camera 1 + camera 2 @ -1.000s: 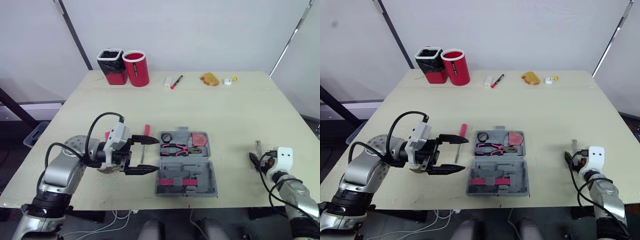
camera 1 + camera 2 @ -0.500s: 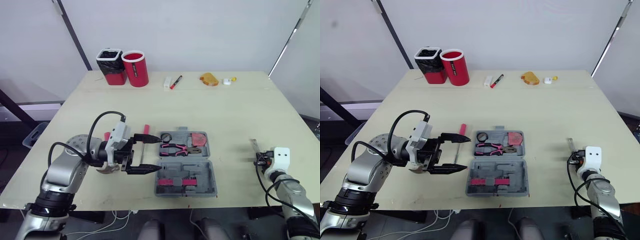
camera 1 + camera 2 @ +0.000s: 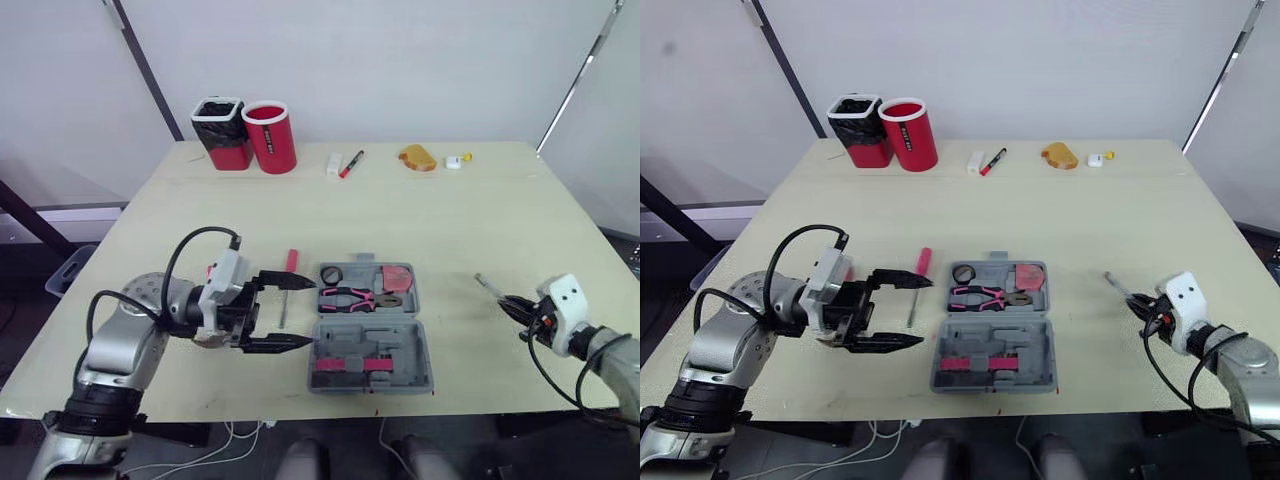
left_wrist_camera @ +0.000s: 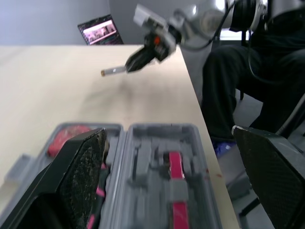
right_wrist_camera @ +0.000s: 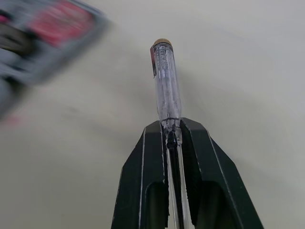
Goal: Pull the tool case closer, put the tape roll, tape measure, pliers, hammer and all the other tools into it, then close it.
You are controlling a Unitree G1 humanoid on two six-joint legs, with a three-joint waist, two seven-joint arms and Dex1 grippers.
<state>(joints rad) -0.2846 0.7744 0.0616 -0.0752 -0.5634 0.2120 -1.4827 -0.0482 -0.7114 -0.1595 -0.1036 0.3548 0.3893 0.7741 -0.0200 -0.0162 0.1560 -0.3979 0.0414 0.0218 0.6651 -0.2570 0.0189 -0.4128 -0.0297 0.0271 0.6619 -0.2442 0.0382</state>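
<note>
The grey tool case point(image 3: 368, 325) lies open mid-table, its lid point(image 3: 370, 357) toward me. A tape roll point(image 3: 333, 274), pink pliers point(image 3: 352, 296) and a red piece point(image 3: 399, 277) sit in its far half. My left gripper point(image 3: 314, 312) is open just left of the case, holding nothing. A red screwdriver point(image 3: 291, 268) lies on the table by its far finger. My right gripper point(image 3: 512, 303) is shut on a clear-handled screwdriver point(image 5: 166, 78), held above the table right of the case with the handle pointing at it. The left wrist view shows that gripper point(image 4: 143, 57) beyond the case.
At the back of the table stand a black-lined red bin point(image 3: 224, 132) and a red cup point(image 3: 273, 136). A marker point(image 3: 353, 163), a white block point(image 3: 335, 165), a yellow object point(image 3: 418, 158) and a small white item point(image 3: 455, 161) lie there too. The table edge runs just in front of the case lid.
My right gripper closed on the clear screwdriver, lifted it off the table and swung it to point toward the case. The left gripper stayed open beside the case.
</note>
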